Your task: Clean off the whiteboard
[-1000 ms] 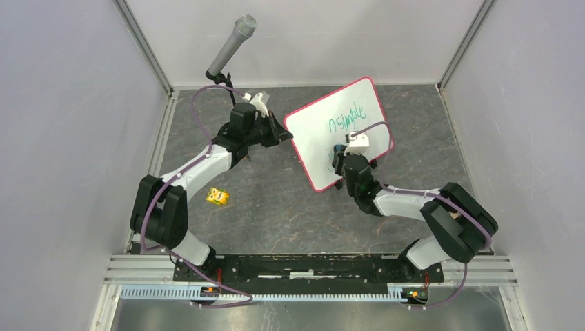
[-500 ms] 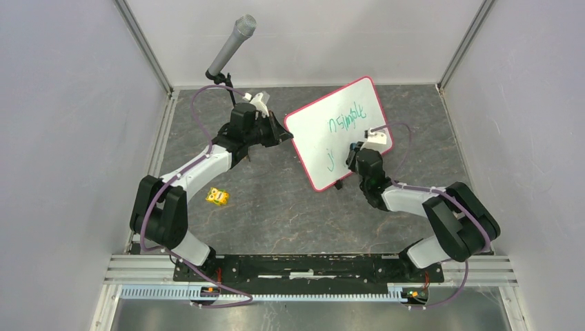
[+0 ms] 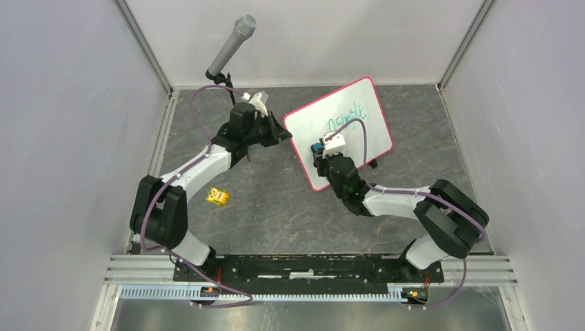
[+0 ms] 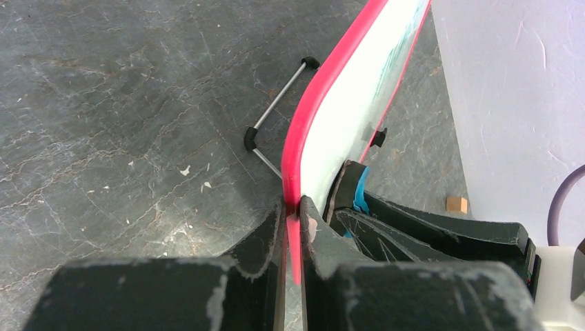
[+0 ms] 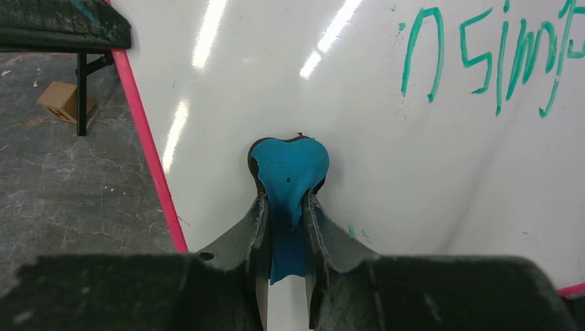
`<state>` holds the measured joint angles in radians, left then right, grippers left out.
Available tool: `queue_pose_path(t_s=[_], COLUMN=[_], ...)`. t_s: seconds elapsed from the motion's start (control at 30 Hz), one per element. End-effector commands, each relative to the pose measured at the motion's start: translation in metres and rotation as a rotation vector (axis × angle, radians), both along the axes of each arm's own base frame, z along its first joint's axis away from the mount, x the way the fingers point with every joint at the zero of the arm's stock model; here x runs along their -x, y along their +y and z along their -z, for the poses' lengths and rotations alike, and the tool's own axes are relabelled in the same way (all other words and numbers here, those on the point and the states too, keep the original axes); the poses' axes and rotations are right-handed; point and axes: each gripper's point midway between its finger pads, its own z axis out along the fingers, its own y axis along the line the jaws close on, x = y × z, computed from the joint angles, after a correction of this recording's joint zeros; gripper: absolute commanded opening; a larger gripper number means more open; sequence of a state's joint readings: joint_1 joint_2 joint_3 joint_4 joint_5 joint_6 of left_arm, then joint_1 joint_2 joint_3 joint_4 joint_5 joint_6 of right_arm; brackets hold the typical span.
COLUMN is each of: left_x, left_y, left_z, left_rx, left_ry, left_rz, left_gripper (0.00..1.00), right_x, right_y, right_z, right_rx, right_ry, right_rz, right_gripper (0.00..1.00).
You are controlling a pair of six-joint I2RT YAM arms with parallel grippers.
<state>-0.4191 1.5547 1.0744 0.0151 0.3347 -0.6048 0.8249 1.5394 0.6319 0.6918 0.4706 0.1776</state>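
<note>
The whiteboard (image 3: 362,114) stands tilted at the back middle, white with a pink-red frame (image 4: 319,103). My left gripper (image 3: 284,135) is shut on its left edge, and the jaws pinch the frame in the left wrist view (image 4: 291,207). My right gripper (image 3: 319,149) is shut on a blue eraser (image 5: 290,169), which presses flat against the board's lower left face (image 5: 386,152). Green handwriting (image 5: 483,55) remains on the upper right of the face. Faint green specks (image 5: 353,232) sit beside the right gripper (image 5: 285,200).
A microphone on a stand (image 3: 231,45) rises at the back left. A small yellow object (image 3: 217,196) lies on the dark mat near the left arm. A small wooden block (image 5: 61,100) sits beyond the board. The board's wire stand leg (image 4: 276,103) rests on the mat.
My right gripper swung right along the board, then back left to its lower left part. The low green mark seen half a second ago no longer shows. The left arm has stayed still.
</note>
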Motion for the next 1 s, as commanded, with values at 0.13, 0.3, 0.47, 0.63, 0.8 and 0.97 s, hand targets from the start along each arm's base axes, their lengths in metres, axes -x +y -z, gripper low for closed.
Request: queue_pose_path(t_s=[0.13, 0.3, 0.47, 0.63, 0.8, 0.97], left_x=[0.003, 0.001, 0.001, 0.002, 0.001, 0.001], left_y=[-0.013, -0.013, -0.012, -0.013, -0.013, -0.013], left_z=[-0.04, -0.038, -0.037, -0.037, -0.039, -0.038], left_rx=[0.048, 0.045, 0.044, 0.044, 0.046, 0.043], left_ry=[-0.105, -0.104, -0.101, -0.1, -0.103, -0.103], left_rz=[0.061, 0.058, 0.058, 0.059, 0.059, 0.059], left_gripper=[0.06, 0.05, 0.05, 0.05, 0.06, 0.05], right_x=[-0.013, -0.008, -0.008, -0.005, 0.006, 0.015], right_y=[-0.072, -0.128, -0.127, -0.093, -0.024, 0.018], right_z=[0.022, 0.069, 0.071, 0.052, 0.016, -0.005], right_rx=[-0.113, -0.251, -0.261, -0.243, -0.233, -0.192], right_ry=[0.096, 0.256, 0.275, 0.211, 0.104, 0.036], right_rz=[0.303, 0.494, 0.487, 0.41, 0.21, 0.089], right_gripper=[0.18, 0.18, 0.17, 0.18, 0.18, 0.18])
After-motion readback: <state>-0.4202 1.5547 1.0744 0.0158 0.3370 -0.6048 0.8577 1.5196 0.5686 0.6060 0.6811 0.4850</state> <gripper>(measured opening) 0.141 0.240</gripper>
